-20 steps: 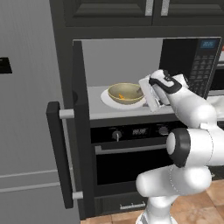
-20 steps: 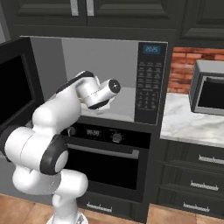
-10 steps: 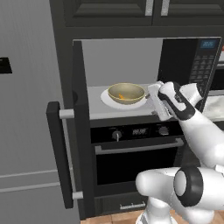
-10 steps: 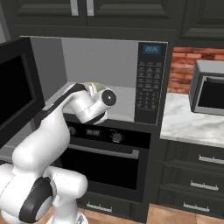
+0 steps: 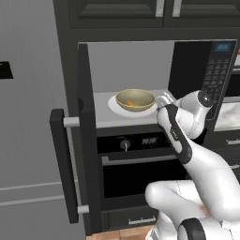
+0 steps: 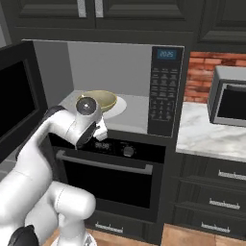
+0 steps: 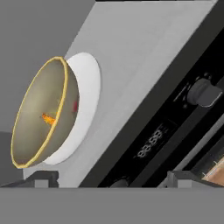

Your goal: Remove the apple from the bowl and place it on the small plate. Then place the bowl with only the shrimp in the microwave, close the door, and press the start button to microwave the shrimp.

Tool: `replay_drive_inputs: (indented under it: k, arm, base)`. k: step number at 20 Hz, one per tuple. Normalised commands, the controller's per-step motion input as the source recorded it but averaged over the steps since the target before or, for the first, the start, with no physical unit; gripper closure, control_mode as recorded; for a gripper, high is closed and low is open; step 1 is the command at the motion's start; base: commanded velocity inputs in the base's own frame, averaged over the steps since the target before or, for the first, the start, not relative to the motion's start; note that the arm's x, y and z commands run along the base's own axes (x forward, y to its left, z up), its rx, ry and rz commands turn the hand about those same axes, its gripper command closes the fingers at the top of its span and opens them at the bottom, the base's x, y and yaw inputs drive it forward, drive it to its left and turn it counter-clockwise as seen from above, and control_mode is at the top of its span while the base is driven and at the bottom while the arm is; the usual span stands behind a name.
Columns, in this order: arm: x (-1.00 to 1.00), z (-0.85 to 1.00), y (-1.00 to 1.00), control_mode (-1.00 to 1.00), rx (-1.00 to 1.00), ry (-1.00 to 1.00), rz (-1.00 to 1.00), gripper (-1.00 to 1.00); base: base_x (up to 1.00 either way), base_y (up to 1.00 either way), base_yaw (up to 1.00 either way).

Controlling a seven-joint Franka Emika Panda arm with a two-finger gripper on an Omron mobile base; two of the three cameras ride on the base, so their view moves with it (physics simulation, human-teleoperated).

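The olive-yellow bowl (image 5: 135,99) (image 6: 99,99) (image 7: 41,113) sits on the white round tray (image 7: 85,83) inside the microwave (image 5: 213,77) (image 6: 164,91). An orange shrimp (image 7: 48,119) (image 5: 131,103) lies in it. My gripper (image 5: 164,100) (image 6: 102,130) (image 7: 113,180) hovers at the cavity's front edge, just right of the bowl, open and holding nothing. The door (image 5: 86,140) (image 6: 17,108) stands swung wide open to the left, its bar handle (image 5: 63,168) on the outer side. The apple and the small plate are out of view.
A lower oven (image 5: 136,173) (image 6: 110,180) with knobs and a horizontal handle sits right under the microwave. A grey fridge (image 5: 28,140) stands left of the open door. A silver toaster oven (image 6: 229,98) rests on the marble counter (image 6: 206,137) at the right.
My hand has moved closer to the bowl and down toward the front edge. The bowl stays on the tray, and the jaws have spread a little wider.
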Motion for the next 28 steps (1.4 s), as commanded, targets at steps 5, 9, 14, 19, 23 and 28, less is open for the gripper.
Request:
replay_drive_inputs:
  k: [5, 9, 14, 19, 23, 28]
  arm:
    - [-1.00, 0.13, 0.04, -1.00, -0.29, -0.01, 0.03, -1.00]
    - [-1.00, 0.13, 0.01, -1.00, -0.35, -0.01, 0.09, -1.00]
    - [-1.00, 0.15, 0.01, -1.00, -0.42, -0.03, 0.13, -1.00]
    - [-1.00, 0.06, 0.00, -1.00, -0.27, -0.11, 0.05, -1.00]
    - [-1.00, -0.04, 0.05, -1.00, -0.11, -0.17, 0.00, -1.00]
    - [-1.00, 0.00, 0.16, -1.00, -0.16, -0.09, 0.02, -1.00]
  base:
    - [0.00, 0.00, 0.00]
    - [0.00, 0.00, 0.00]
    - [0.00, 0.00, 0.00]
    - [0.00, 0.00, 0.00]
    - [0.00, 0.00, 0.00]
    - [0.00, 0.00, 0.00]
